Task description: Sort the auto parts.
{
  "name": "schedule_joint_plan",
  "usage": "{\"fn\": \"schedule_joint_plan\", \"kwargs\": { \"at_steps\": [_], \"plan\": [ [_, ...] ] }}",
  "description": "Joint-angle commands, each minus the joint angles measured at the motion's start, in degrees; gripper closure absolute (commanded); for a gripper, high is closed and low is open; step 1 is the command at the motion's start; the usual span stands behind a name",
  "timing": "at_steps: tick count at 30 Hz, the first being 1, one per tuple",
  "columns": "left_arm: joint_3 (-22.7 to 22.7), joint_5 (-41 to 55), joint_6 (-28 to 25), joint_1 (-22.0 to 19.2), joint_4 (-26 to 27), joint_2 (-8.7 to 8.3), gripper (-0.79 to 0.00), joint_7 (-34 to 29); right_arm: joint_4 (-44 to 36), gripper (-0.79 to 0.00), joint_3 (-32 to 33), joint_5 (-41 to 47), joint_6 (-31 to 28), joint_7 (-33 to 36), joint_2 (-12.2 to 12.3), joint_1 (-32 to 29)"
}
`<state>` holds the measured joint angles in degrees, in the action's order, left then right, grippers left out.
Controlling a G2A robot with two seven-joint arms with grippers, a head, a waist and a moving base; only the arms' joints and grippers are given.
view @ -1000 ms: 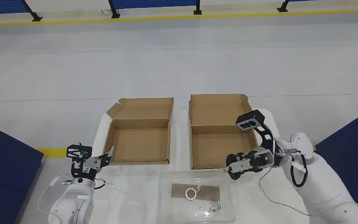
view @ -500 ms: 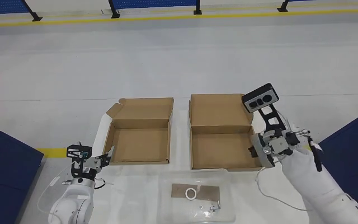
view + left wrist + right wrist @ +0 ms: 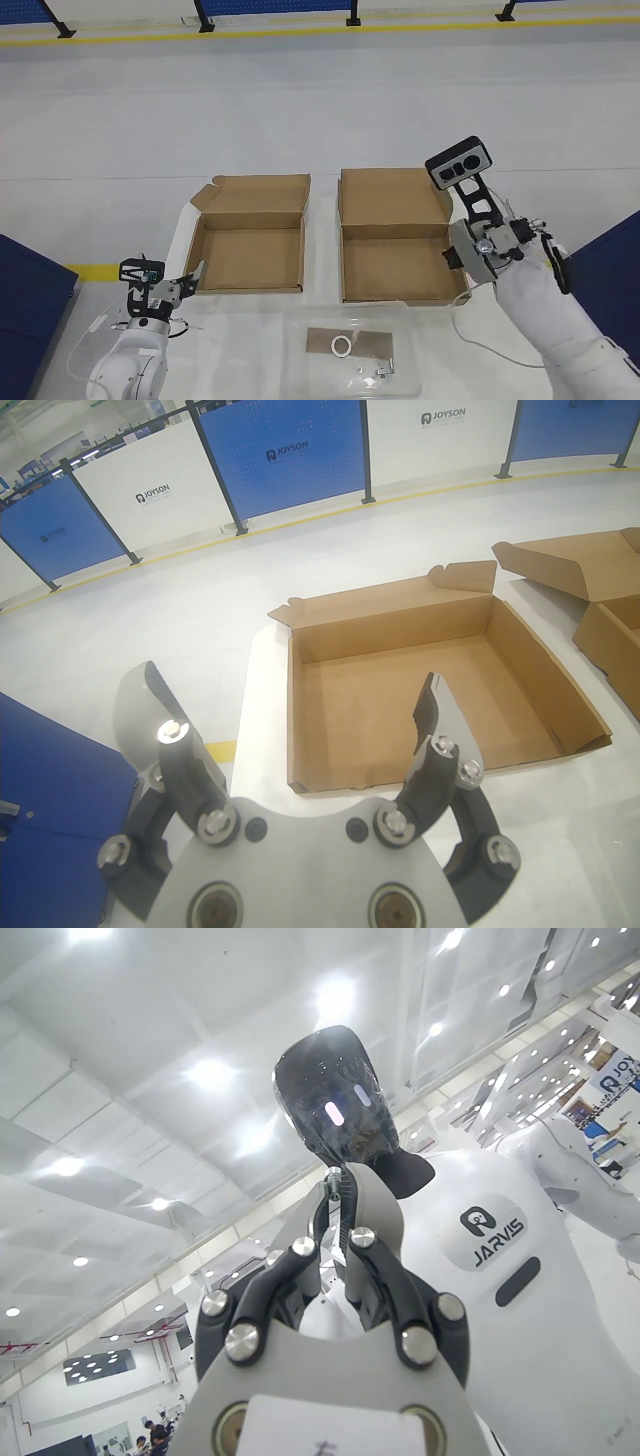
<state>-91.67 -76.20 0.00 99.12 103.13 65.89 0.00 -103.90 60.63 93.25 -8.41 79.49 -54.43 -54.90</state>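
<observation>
The right gripper point(image 3: 334, 1198) is pinching its fingers point(image 3: 372, 1213) nearly together on a small metal part point(image 3: 334, 1174). The part is silvery and, as far as the glare lets one judge, threaded like a short bolt. The gripper is pointing upward at a white ceiling point(image 3: 125, 1053) dotted with round lights, and in the top view it is hanging at the right edge of the right box point(image 3: 395, 268). The left gripper point(image 3: 290, 680) is holding its fingers point(image 3: 442, 720) wide apart with nothing between them, hovering at the near left corner of the table point(image 3: 245, 320) and facing the left box point(image 3: 425, 695). Both boxes are shallow brown cardboard with lids folded back, sitting side by side but apart on the white tabletop. In front of them, near the table's front edge, a clear tray point(image 3: 300, 370) is lying with a cardboard strip point(image 3: 365, 342) in it. A white ring point(image 3: 342, 346) is resting on that strip, and a few small metal pieces point(image 3: 375, 372) are lying just beside the strip's near right corner. Around the table a pale grey floor point(image 3: 320, 100) is stretching away to a yellow line point(image 3: 300, 32), with blue and white partition panels point(image 3: 280, 455) standing behind it.
</observation>
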Motion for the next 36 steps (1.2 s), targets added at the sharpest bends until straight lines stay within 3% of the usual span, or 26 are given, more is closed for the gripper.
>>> {"fn": "schedule_joint_plan", "kwargs": {
  "at_steps": [1,10,23,36],
  "plan": [
    [0.0,0.0,0.0,0.0,0.0,0.00,-0.785,0.0,-1.3,0.000,0.3,3.5,0.6,-0.8,-0.4,-1.2],
    [0.0,0.0,0.0,0.0,0.0,0.00,-0.785,0.0,-1.7,0.000,0.2,10.5,1.7,-0.7,-2.5,-3.0],
    [0.0,0.0,0.0,0.0,0.0,0.00,-0.785,0.0,-0.5,0.000,1.8,-2.7,5.4,-1.6,-3.6,-3.2],
    [0.0,0.0,0.0,0.0,0.0,0.00,-0.785,0.0,-1.4,0.000,2.8,6.9,4.7,-2.0,-6.0,-5.4]
  ]
}}
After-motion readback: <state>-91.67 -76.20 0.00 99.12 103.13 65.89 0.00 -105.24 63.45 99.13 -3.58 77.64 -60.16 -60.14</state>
